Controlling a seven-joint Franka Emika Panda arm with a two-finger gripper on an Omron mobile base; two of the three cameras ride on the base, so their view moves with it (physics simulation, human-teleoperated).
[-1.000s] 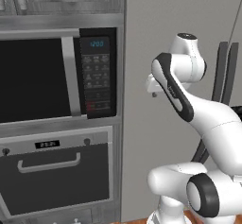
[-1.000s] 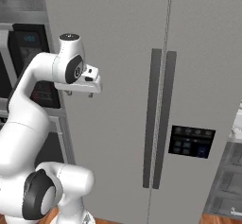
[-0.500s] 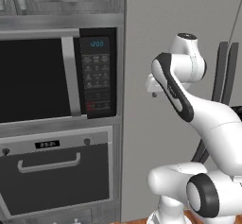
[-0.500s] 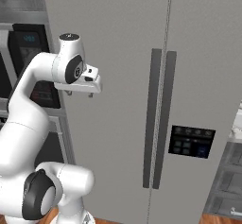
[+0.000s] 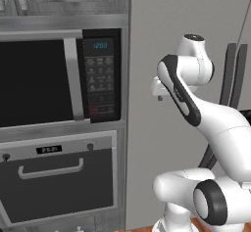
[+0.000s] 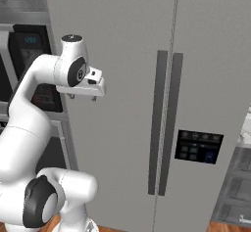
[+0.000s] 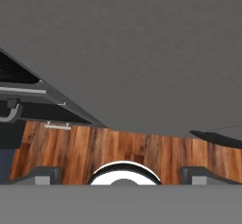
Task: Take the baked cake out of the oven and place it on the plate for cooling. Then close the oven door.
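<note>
The oven [image 5: 59,177] sits low at the left, under the big black-window microwave [image 5: 59,79] w/ keypad. The oven door [image 5: 56,184] looks shut, its curved silver handle [image 5: 50,170] across the top part. The arm is folded up in front of the grey fridge [image 6: 162,79], well apart from the oven, and the gripper [image 6: 81,97] points down, holding nothing. In the hand view the two fingers [image 7: 40,175] stand wide apart, over the wood floor [image 7: 118,147]. A cake or plate I cannot make out.
</note>
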